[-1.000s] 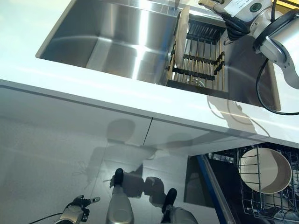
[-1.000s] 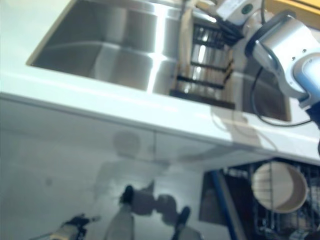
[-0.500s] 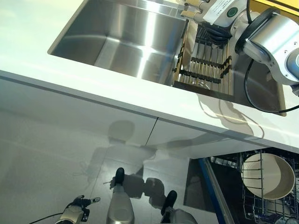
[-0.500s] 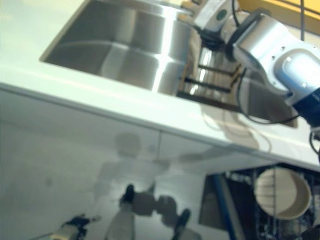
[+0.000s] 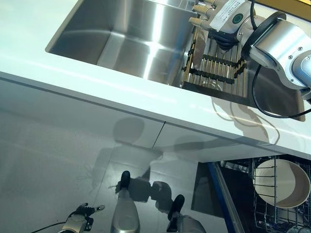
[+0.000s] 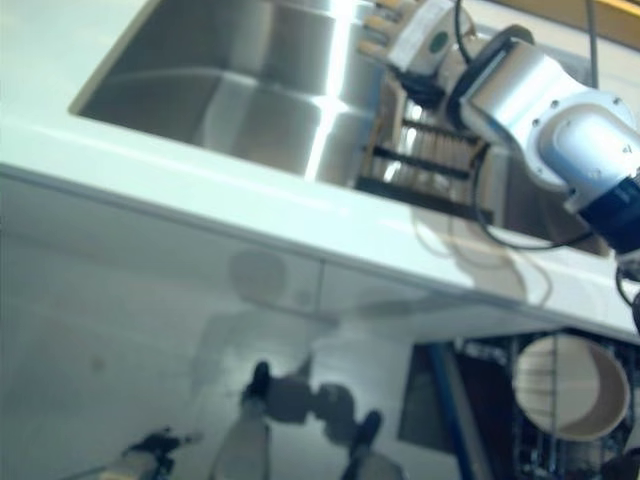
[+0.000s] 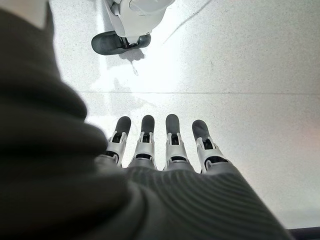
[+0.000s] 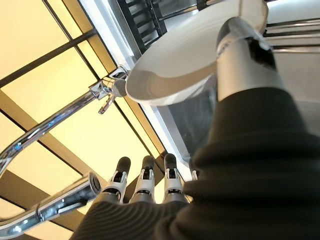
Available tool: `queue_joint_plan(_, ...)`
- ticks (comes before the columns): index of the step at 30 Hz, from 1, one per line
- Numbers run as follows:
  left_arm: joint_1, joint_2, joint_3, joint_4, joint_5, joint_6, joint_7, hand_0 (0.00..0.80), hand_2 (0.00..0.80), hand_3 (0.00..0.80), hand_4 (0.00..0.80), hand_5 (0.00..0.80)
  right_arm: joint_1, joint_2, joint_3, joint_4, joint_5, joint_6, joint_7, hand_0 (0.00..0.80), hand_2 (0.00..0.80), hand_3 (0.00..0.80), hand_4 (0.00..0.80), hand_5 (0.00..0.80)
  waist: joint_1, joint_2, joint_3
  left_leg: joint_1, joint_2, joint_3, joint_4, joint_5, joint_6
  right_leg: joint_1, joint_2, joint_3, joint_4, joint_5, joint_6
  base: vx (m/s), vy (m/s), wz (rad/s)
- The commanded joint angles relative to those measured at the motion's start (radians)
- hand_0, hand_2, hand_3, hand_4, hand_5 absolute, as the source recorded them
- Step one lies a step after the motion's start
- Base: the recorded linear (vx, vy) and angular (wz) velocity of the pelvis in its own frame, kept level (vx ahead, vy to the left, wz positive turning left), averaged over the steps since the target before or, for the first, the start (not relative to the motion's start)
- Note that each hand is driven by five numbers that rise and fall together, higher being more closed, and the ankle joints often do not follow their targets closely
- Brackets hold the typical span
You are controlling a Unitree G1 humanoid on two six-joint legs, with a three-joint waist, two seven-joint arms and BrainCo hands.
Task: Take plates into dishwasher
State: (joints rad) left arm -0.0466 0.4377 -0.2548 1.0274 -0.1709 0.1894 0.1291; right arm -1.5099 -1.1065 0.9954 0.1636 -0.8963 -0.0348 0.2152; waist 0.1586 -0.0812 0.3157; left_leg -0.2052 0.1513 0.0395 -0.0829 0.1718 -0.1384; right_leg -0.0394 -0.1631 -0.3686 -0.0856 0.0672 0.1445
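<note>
A white plate (image 5: 196, 49) stands on edge at the left end of a dark dish rack (image 5: 221, 73) inside the steel sink (image 5: 121, 34). My right hand (image 5: 206, 13) is at the plate's top edge. In the right wrist view its thumb (image 8: 239, 55) lies against the plate's rim (image 8: 185, 55) and its fingers (image 8: 145, 180) are straight on the other side. Another cream plate (image 5: 283, 183) stands in the open dishwasher's wire rack (image 5: 260, 213) at the lower right. My left hand (image 5: 80, 223) hangs low near the floor, fingers (image 7: 172, 142) straight and empty.
A white counter (image 5: 97, 82) runs along the sink's front edge, with grey cabinet fronts (image 5: 73, 141) below. A chrome faucet (image 8: 65, 120) stands behind the sink, close to my right fingers. The dishwasher door opening (image 5: 214, 194) is beside the cabinets.
My right hand has moved left and down from the right of the rack to the standing plate's top edge. The camera has shifted a little. The left hand has not moved.
</note>
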Motion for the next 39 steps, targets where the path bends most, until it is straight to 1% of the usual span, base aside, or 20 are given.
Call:
queue_joint_plan(1, -0.012, 0.038, -0.014, -0.01, -0.017, -0.001, 0.002, 0.0, 0.0, 0.0, 0.0, 0.0, -0.138, -0.04, 0.041, 0.026, -0.047, 0.01, -0.006, 0.0, 0.0, 0.0, 0.0, 0.0, 0.021, -0.02, 0.03, 0.024, -0.017, -0.016, -0.004, -0.089, 0.049, -0.047, -0.022, 0.019, 0.011, 0.029, 0.036, 0.0, 0.0, 0.0)
queue_joint_plan(11, -0.014, 0.044, -0.012, -0.018, -0.026, 0.005, -0.01, 0.0, 0.0, 0.0, 0.0, 0.0, -0.146, -0.038, 0.044, 0.049, -0.083, -0.004, -0.004, 0.0, 0.0, 0.0, 0.0, 0.0, 0.023, -0.019, 0.048, 0.013, -0.016, -0.021, -0.004, -0.087, 0.051, -0.059, -0.022, 0.019, 0.016, 0.029, 0.036, 0.0, 0.0, 0.0)
queue_joint_plan(15, -0.011, 0.041, -0.012, -0.022, -0.031, 0.0, -0.009, 0.0, 0.0, 0.0, 0.0, 0.0, -0.162, -0.027, 0.049, 0.052, -0.094, 0.002, -0.002, 0.0, 0.0, 0.0, 0.0, 0.0, 0.026, -0.015, 0.058, 0.009, -0.018, -0.023, -0.004, -0.086, 0.052, -0.064, -0.023, 0.018, 0.02, 0.027, 0.035, 0.0, 0.0, 0.0)
queue_joint_plan(20, -0.012, 0.041, -0.009, -0.029, -0.047, 0.006, -0.006, 0.0, 0.0, 0.0, 0.0, 0.0, -0.17, -0.017, 0.052, 0.057, -0.117, -0.009, 0.021, 0.0, 0.0, 0.0, 0.0, 0.0, 0.033, -0.014, 0.064, -0.002, -0.021, -0.028, -0.004, -0.085, 0.051, -0.07, -0.024, 0.015, 0.021, 0.027, 0.035, 0.0, 0.0, 0.0)
queue_joint_plan(24, -0.008, 0.041, -0.007, -0.034, -0.059, 0.004, -0.005, 0.0, 0.0, 0.0, 0.0, 0.0, -0.187, -0.005, 0.072, 0.062, -0.159, -0.017, 0.067, 0.0, 0.0, 0.0, 0.0, 0.0, 0.04, -0.011, 0.072, -0.011, -0.022, -0.03, -0.004, -0.082, 0.053, -0.077, -0.026, 0.012, 0.022, 0.029, 0.035, 0.005, 0.005, 0.04)
queue_joint_plan(25, -0.006, 0.042, -0.006, -0.035, -0.061, 0.003, -0.006, 0.0, 0.0, 0.0, 0.0, 0.0, -0.193, -0.003, 0.079, 0.069, -0.181, -0.026, 0.08, 0.213, 0.213, 0.213, 0.213, 0.213, 0.041, -0.009, 0.074, -0.014, -0.024, -0.031, -0.004, -0.081, 0.053, -0.079, -0.026, 0.012, 0.023, 0.03, 0.035, 0.001, 0.012, 0.06)
queue_joint_plan(26, -0.006, 0.043, -0.006, -0.036, -0.062, 0.003, -0.007, 0.0, 0.0, 0.0, 0.0, 0.0, -0.196, -0.001, 0.082, 0.072, -0.189, -0.028, 0.084, 0.314, 0.314, 0.314, 0.314, 0.314, 0.042, -0.009, 0.075, -0.015, -0.024, -0.032, -0.004, -0.081, 0.053, -0.08, -0.026, 0.011, 0.022, 0.03, 0.035, -0.012, 0.015, 0.05)
queue_joint_plan(27, -0.004, 0.044, -0.007, -0.039, -0.066, 0.003, -0.007, 0.0, 0.0, 0.0, 0.0, 0.0, -0.205, 0.003, 0.092, 0.08, -0.226, -0.034, 0.109, 0.8, 0.8, 0.8, 0.8, 0.8, 0.043, -0.009, 0.078, -0.019, -0.025, -0.032, -0.004, -0.079, 0.054, -0.082, -0.026, 0.01, 0.02, 0.032, 0.035, 0.0, 0.0, 0.0)
queue_joint_plan(31, 0.005, 0.049, -0.002, -0.043, -0.069, -0.002, -0.01, 0.0, 0.0, 0.0, 0.0, 0.0, -0.201, 0.006, 0.095, 0.11, -0.297, -0.039, 0.165, 0.8, 0.8, 0.8, 0.8, 0.8, 0.046, -0.014, 0.08, -0.02, -0.025, -0.033, -0.004, -0.08, 0.053, -0.08, -0.025, 0.006, 0.019, 0.033, 0.035, -0.006, 0.001, 0.05)
queue_joint_plan(32, 0.009, 0.051, 0.002, -0.047, -0.092, 0.002, -0.015, 0.0, 0.0, 0.0, 0.0, 0.0, -0.198, 0.008, 0.092, 0.119, -0.316, -0.038, 0.181, 0.8, 0.8, 0.8, 0.8, 0.8, 0.047, -0.017, 0.08, -0.019, -0.024, -0.034, -0.004, -0.081, 0.053, -0.079, -0.025, 0.006, 0.018, 0.034, 0.036, -0.005, -0.002, 0.05)
queue_joint_plan(33, 0.01, 0.05, 0.009, -0.051, -0.113, 0.01, -0.016, 0.0, 0.0, 0.0, 0.0, 0.0, -0.193, 0.008, 0.086, 0.127, -0.326, -0.036, 0.179, 0.8, 0.8, 0.8, 0.8, 0.8, 0.047, -0.019, 0.081, -0.018, -0.023, -0.033, -0.004, -0.08, 0.053, -0.078, -0.025, 0.006, 0.017, 0.034, 0.036, 0.0, 0.0, 0.0)
queue_joint_plan(36, 0.011, 0.05, 0.025, -0.051, -0.104, 0.014, -0.017, 0.0, 0.0, 0.0, 0.0, 0.0, -0.184, 0.007, 0.068, 0.14, -0.348, -0.037, 0.171, 0.8, 0.8, 0.8, 0.8, 0.8, 0.048, -0.025, 0.079, -0.016, -0.021, -0.032, -0.004, -0.081, 0.054, -0.075, -0.023, 0.006, 0.014, 0.036, 0.037, 0.0, 0.0, 0.0)
queue_joint_plan(39, 0.014, 0.049, 0.025, -0.051, -0.105, 0.011, -0.015, 0.0, 0.0, 0.0, 0.0, 0.0, -0.192, 0.01, 0.062, 0.183, -0.365, -0.032, 0.142, 0.8, 0.8, 0.8, 0.8, 0.8, 0.05, -0.029, 0.072, -0.017, -0.023, -0.038, -0.004, -0.082, 0.053, -0.075, -0.021, 0.011, 0.01, 0.04, 0.038, -0.023, 0.0, 0.0)
